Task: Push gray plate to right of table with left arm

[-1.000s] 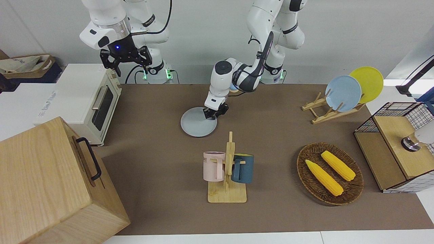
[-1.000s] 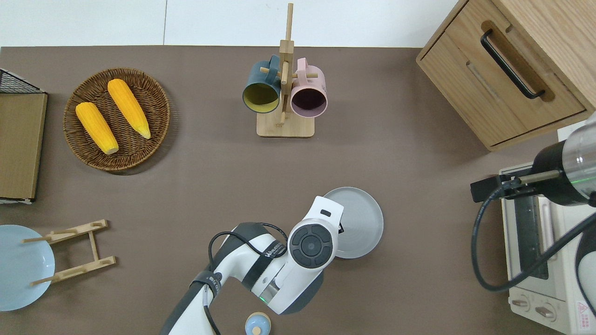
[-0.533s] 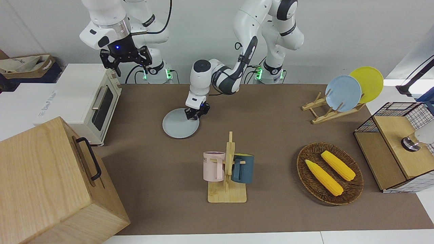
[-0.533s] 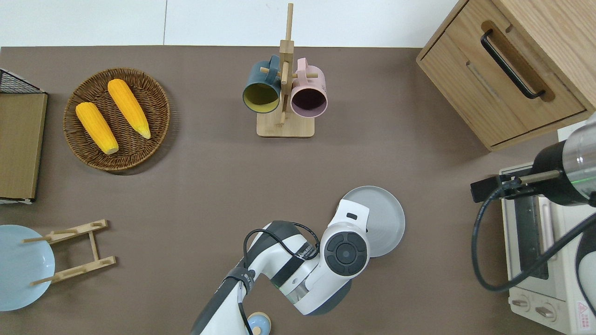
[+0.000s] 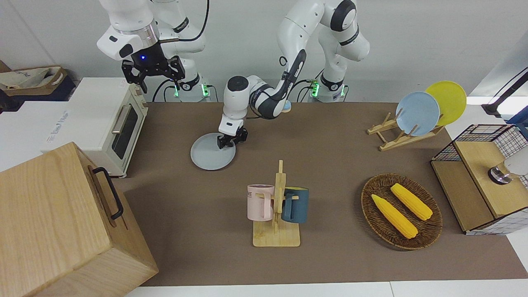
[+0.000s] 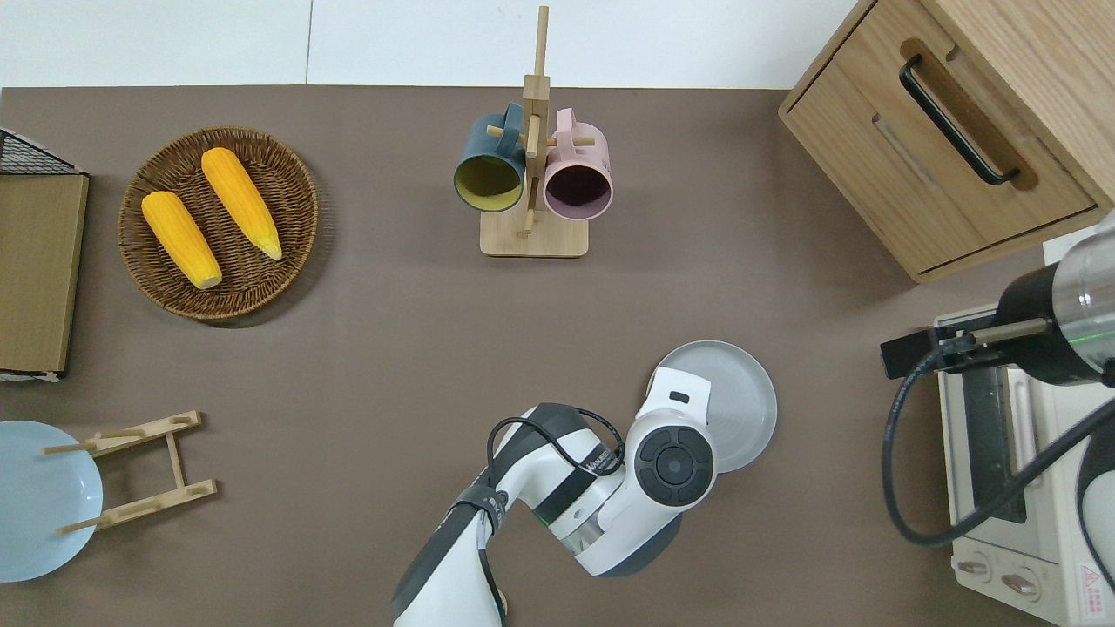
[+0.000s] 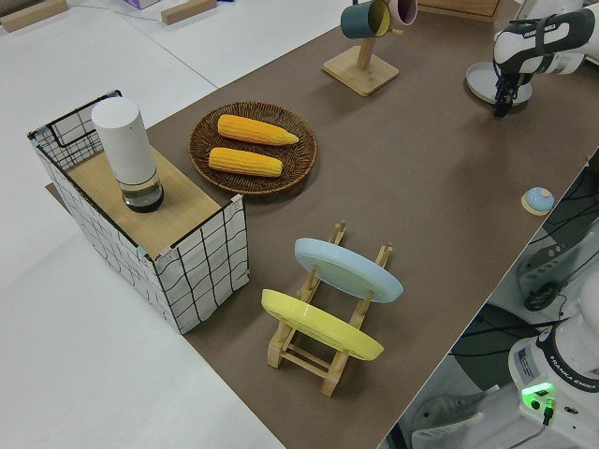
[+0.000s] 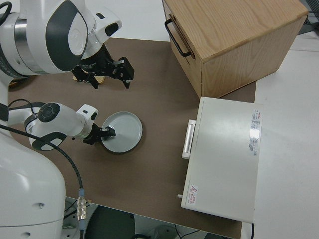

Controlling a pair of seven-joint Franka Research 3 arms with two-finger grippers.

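Table: long brown top with white edges; everything below stands on it or at its ends.
Wooden cabinet: large box with a black handle, at the right arm's end of the table, at the edge farthest from the robots.
Toaster oven: white, beside the cabinet and nearer to the robots, at the same end.
Wire-sided box: at the left arm's end, with a white cylinder standing on its wooden top.
Left arm: reaches low across the table toward the right arm's end, its wrist bent down over the plate's rim.
Right arm: parked.
Wicker basket: holds two yellow corn cobs, toward the left arm's end.
Plate rack: wooden, carries a sky-blue plate and a yellow plate on edge, nearer to the robots than the basket.
Mug rack: wooden stand with a pink mug and a dark blue mug hung on it, mid-table, farther from the robots than the gray plate.
Gray plate: lies flat on the table, between the mug rack and the toaster oven, well apart from both.
Left gripper: tips down on the plate at the rim nearest the left arm's end; whether the fingers are spread or closed, I cannot tell.
Right gripper: hangs in the air with its fingers spread, holding nothing.
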